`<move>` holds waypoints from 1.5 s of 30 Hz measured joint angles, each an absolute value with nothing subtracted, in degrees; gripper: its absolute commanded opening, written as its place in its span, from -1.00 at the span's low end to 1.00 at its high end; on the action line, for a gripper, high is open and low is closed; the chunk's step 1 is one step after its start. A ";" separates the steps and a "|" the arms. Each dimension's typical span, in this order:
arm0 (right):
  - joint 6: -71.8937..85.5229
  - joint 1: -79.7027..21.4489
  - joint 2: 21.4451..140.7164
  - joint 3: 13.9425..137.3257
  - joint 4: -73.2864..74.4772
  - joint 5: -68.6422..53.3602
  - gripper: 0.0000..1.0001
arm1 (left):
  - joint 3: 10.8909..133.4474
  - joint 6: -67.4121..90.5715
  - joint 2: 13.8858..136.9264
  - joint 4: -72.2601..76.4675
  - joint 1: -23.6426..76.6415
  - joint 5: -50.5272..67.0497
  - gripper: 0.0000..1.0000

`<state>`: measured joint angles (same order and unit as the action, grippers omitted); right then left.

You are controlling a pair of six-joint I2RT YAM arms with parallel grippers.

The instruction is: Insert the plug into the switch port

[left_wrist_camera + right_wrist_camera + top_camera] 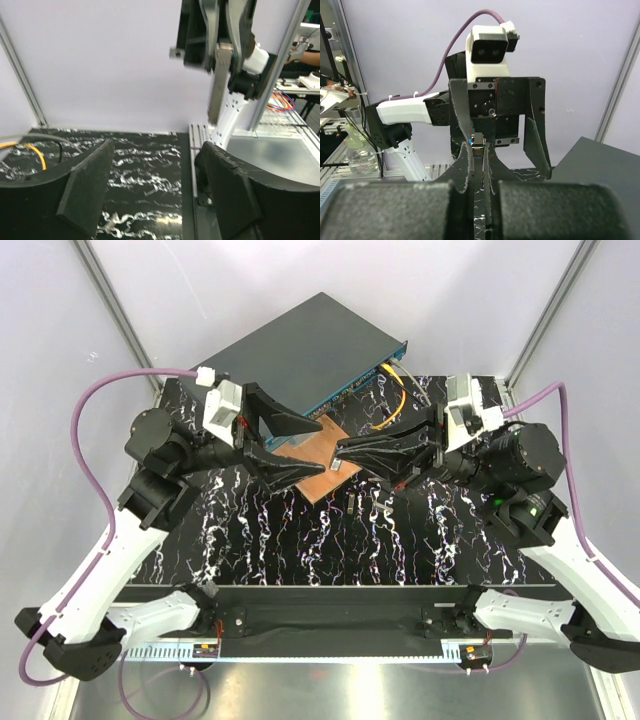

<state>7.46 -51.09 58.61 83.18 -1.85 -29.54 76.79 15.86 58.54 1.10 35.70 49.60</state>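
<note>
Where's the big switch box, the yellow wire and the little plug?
switch (300, 345), top view, on its flat dark lid.
yellow wire (404, 398), top view, on its curved loop.
plug (477, 140), right wrist view, on its visible end.

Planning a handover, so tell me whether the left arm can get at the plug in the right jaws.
Probably yes. The left gripper faces the plug with jaws open, the plug pokes out of the shut right gripper, and nothing sits between them.

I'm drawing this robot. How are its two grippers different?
The left gripper is open wide; the right gripper is shut tight. The left gripper holds nothing; the right gripper pinches a small plug. Both are black and face each other over the brown board.
</note>
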 measured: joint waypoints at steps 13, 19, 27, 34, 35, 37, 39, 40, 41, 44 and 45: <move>6.90 -51.03 56.95 79.85 -4.54 -28.01 -1.00 | 77.23 17.54 61.21 4.86 42.59 49.12 0.22; 6.22 -51.00 56.95 79.09 -4.67 -27.07 -1.00 | 76.73 16.47 60.95 4.47 43.13 49.25 0.26; 5.76 -51.00 56.93 77.14 -4.86 -26.85 -1.00 | 76.27 18.72 60.93 5.89 43.59 49.21 0.02; 5.74 -51.00 56.97 76.73 -4.91 -26.11 -1.00 | 76.27 20.53 61.32 6.94 43.68 48.88 -0.31; 5.74 -51.00 56.97 76.73 -4.91 -26.06 -1.00 | 76.27 20.43 61.30 6.92 43.68 48.80 -0.18; 5.76 -51.00 56.97 76.73 -4.91 -26.04 -1.00 | 76.25 20.16 61.25 6.68 43.68 48.56 -0.16; 5.78 -51.00 56.97 76.73 -4.93 -26.06 -1.00 | 76.14 19.90 61.21 6.44 43.68 48.16 -0.13; 5.80 -51.00 56.97 76.73 -4.91 -26.04 -1.00 | 75.99 19.88 61.14 6.33 43.68 47.92 -0.13; 5.82 -51.00 56.97 76.73 -4.91 -26.04 -1.00 | 75.85 19.88 61.12 6.11 43.72 47.79 -0.14; 5.85 -51.00 56.97 76.73 -4.93 -26.02 -1.00 | 75.40 19.97 61.12 5.76 43.72 47.46 -0.38; 5.87 -51.00 56.97 76.73 -4.93 -26.02 -1.00 | 75.37 19.75 61.12 5.58 43.72 47.37 -0.55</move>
<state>5.87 -51.00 56.97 76.73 -4.93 -26.02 75.37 19.75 61.12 5.58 43.72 47.37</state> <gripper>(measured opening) 0.039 0.333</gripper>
